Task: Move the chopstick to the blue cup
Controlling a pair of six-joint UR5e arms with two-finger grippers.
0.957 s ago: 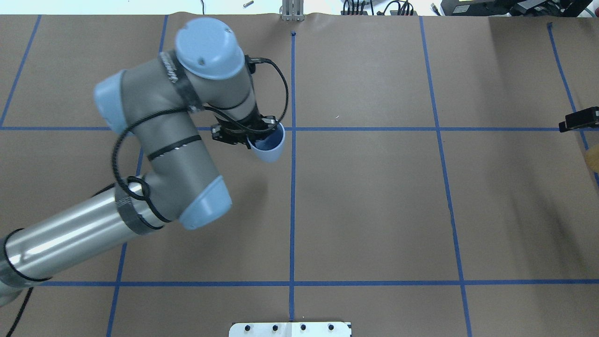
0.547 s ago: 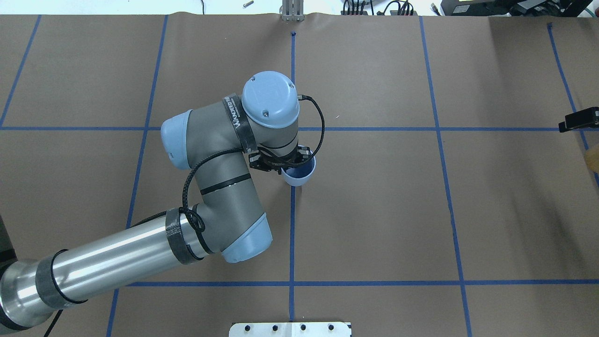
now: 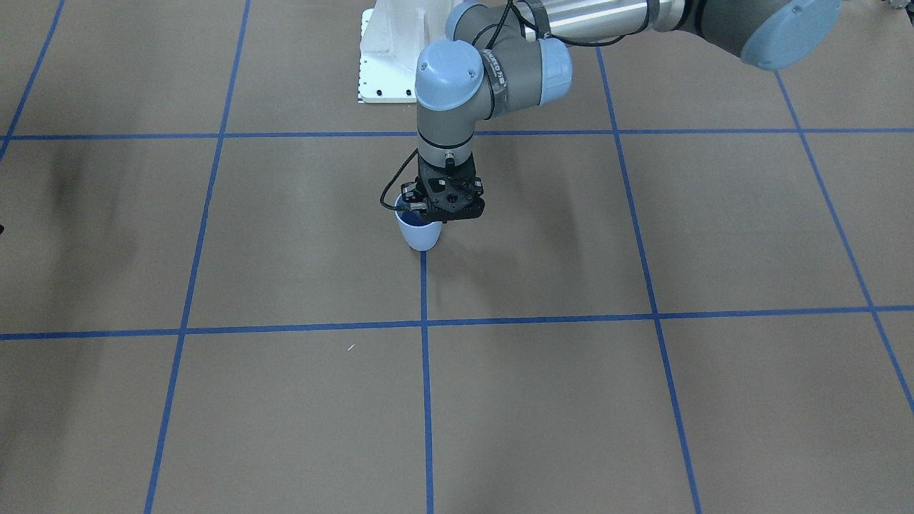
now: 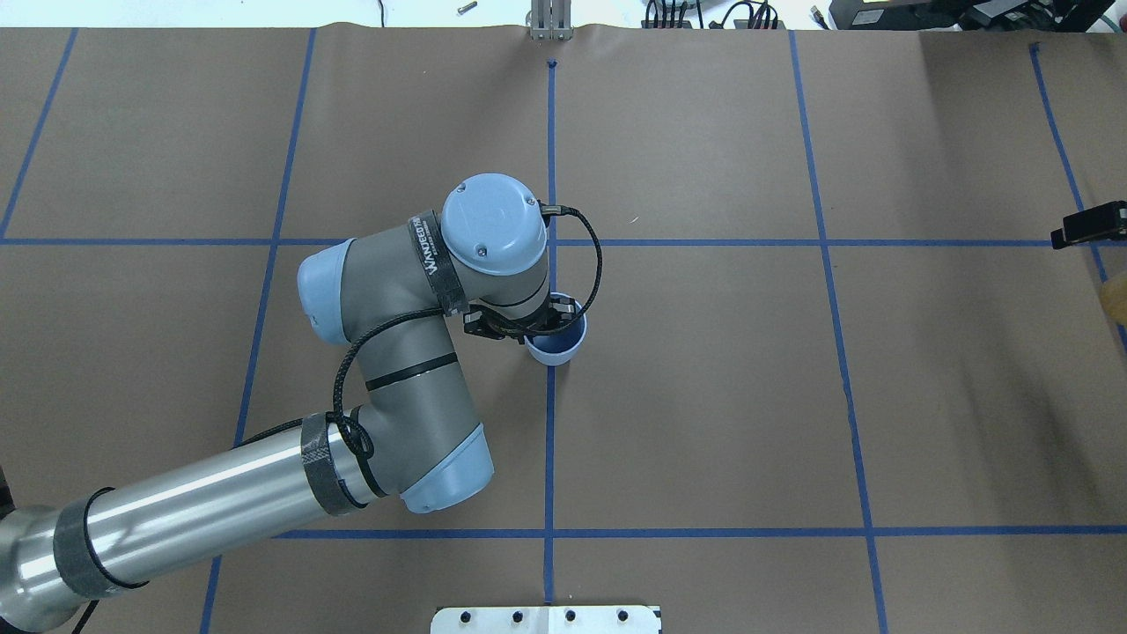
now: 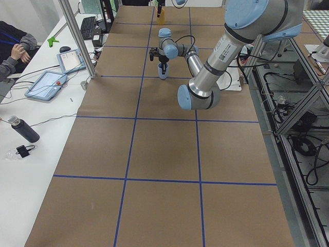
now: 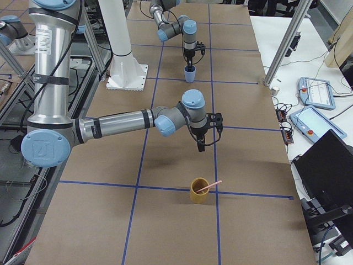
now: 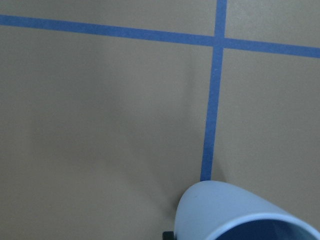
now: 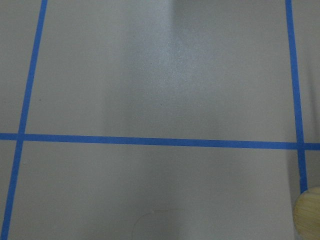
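The chopstick (image 6: 209,186), a thin, straight, pale pink stick, is leaned in a yellow cup (image 6: 197,194) near the right gripper (image 6: 201,144) and well apart from the blue cup (image 3: 420,233). It is judged light, stiff and smooth, and liable to pivot. A hold on the exposed upper shaft is advised. The blue cup, of smooth, tapered plastic, is held upright, its rim clamped by the left gripper (image 3: 424,212). Whether the right gripper is apart or together cannot be told.
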